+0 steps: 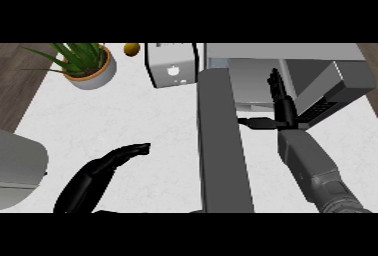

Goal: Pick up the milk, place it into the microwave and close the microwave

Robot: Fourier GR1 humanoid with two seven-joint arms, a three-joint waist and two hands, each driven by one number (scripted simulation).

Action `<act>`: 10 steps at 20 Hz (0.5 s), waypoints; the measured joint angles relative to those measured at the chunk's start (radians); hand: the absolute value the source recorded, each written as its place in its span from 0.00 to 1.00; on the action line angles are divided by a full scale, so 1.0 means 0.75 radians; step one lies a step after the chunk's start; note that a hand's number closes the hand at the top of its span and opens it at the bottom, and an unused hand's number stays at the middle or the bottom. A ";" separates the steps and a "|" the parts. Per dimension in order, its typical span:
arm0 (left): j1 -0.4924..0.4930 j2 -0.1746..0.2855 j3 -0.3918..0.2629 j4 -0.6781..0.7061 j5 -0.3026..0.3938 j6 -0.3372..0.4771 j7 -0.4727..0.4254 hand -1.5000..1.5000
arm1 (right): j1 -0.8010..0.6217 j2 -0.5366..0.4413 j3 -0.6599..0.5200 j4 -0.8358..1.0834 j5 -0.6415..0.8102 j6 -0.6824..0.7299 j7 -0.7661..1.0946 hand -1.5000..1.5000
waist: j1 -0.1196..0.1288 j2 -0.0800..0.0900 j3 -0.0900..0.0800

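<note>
A grey-white box with black edges and white marks stands at the back of the counter, just left of the microwave's door. The microwave [325,75] sits at the back right, and its grey door [221,145] swings out toward me as a long upright panel. My right hand [285,107] is open in front of the microwave's opening, fingers straight and pointing inward, thumb stretched left toward the door's inner face. It holds nothing. My left hand [103,170] rests open at the lower left, far from the box. I see a bit of something pale blue, apparently the milk, inside the microwave.
A potted green plant [88,67] stands at the back left, with a small yellow fruit [131,49] beside it. A large grey rounded object [18,170] fills the left edge. The white counter [148,125] meets dark wood at its far left.
</note>
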State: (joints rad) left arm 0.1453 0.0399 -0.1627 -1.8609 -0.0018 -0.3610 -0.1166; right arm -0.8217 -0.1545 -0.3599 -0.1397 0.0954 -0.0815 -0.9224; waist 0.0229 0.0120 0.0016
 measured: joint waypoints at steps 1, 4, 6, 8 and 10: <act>-0.004 0.003 -0.015 0.023 -0.014 -0.011 -0.016 1.00 | 0.026 0.002 0.002 -0.008 -0.001 0.010 -0.017 0.00 | -0.003 -0.001 0.000; -0.039 0.007 -0.050 0.094 -0.070 -0.023 -0.059 1.00 | 0.104 -0.003 0.023 -0.052 0.002 0.056 -0.051 0.00 | -0.019 -0.009 -0.001; -0.063 -0.011 -0.077 0.137 -0.102 -0.010 -0.056 1.00 | 0.160 0.005 0.040 -0.101 -0.002 0.081 -0.060 0.00 | -0.028 -0.013 -0.002; -0.112 -0.023 -0.083 0.197 -0.116 -0.009 -0.042 1.00 | 0.218 0.022 0.061 -0.158 -0.003 0.097 -0.063 0.00 | -0.038 -0.017 -0.002; -0.152 -0.033 -0.094 0.262 -0.157 0.017 -0.060 1.00 | 0.288 0.034 0.088 -0.228 -0.002 0.110 -0.059 0.00 | -0.046 -0.020 -0.003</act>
State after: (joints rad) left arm 0.0312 0.0150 -0.2333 -1.6647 -0.1198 -0.3485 -0.1614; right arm -0.6055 -0.1288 -0.2939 -0.3110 0.0936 0.0008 -0.9668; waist -0.0116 -0.0033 -0.0007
